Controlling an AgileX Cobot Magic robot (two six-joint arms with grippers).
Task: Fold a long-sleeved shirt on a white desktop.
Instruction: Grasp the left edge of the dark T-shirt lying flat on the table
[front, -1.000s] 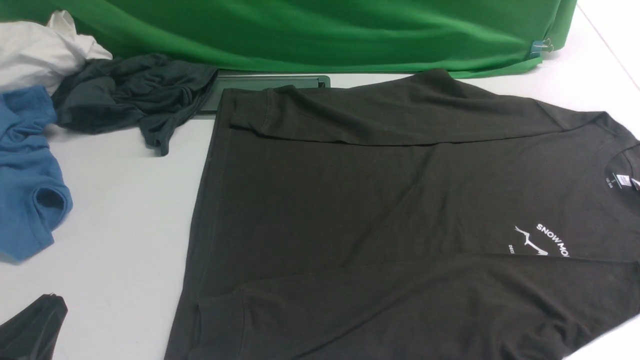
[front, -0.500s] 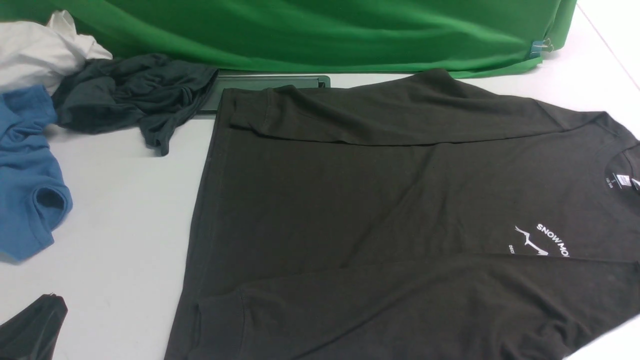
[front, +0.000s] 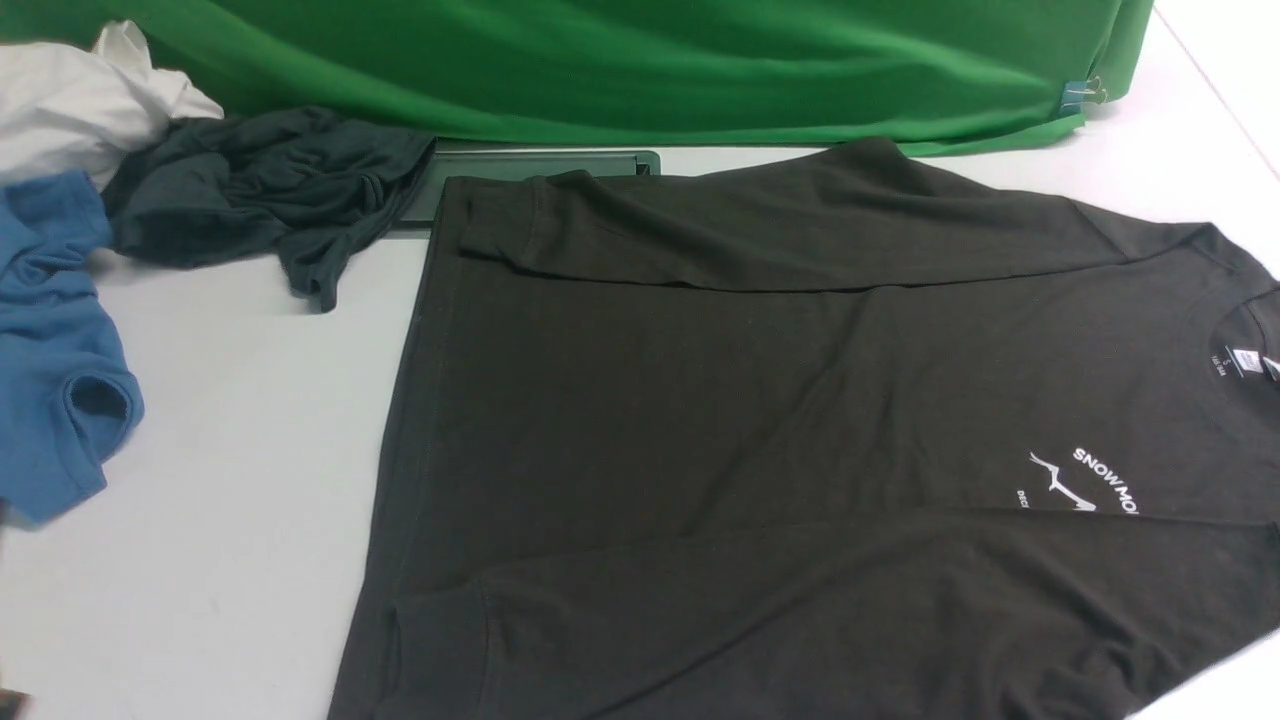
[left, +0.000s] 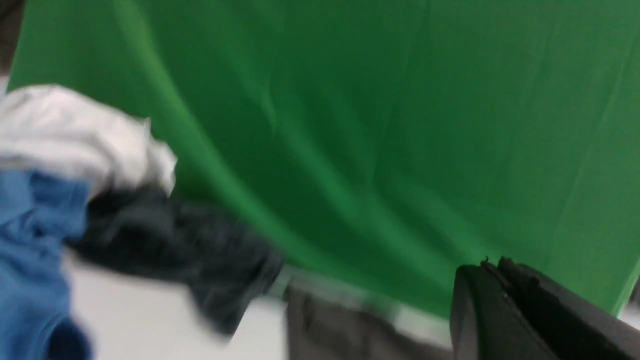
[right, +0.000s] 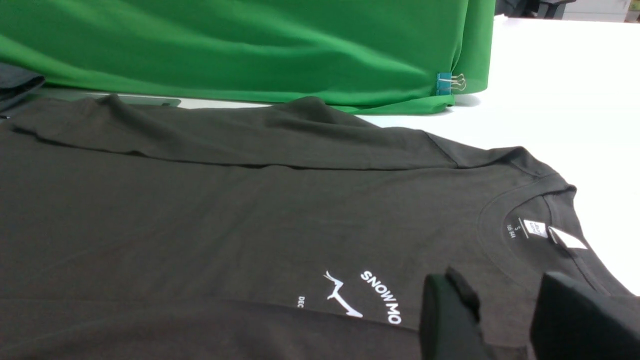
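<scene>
The long-sleeved shirt (front: 750, 400) lies flat on the white desktop (front: 230, 450), collar to the right and hem to the left. Both sleeves are laid across its body. Its white chest print (front: 1085, 480) and neck label (front: 1245, 360) face up. In the right wrist view, my right gripper (right: 502, 282) is held part open well above the shirt (right: 225, 210), between the print and the collar, with nothing between its fingers. In the blurred left wrist view, my left gripper (left: 492, 265) is shut on nothing, up off the table and facing the green backdrop (left: 375, 125).
At the far left lie a slate-grey garment (front: 260, 190), a blue garment (front: 50, 350) and a white one (front: 80, 100). A green backdrop (front: 650, 60) closes the back, held by a blue clip (front: 1075, 95). A dark flat tray (front: 540, 165) pokes out behind the shirt.
The dark shape at the bottom left corner of the front view, there in both earlier frames, has gone. The shirt has not moved.
</scene>
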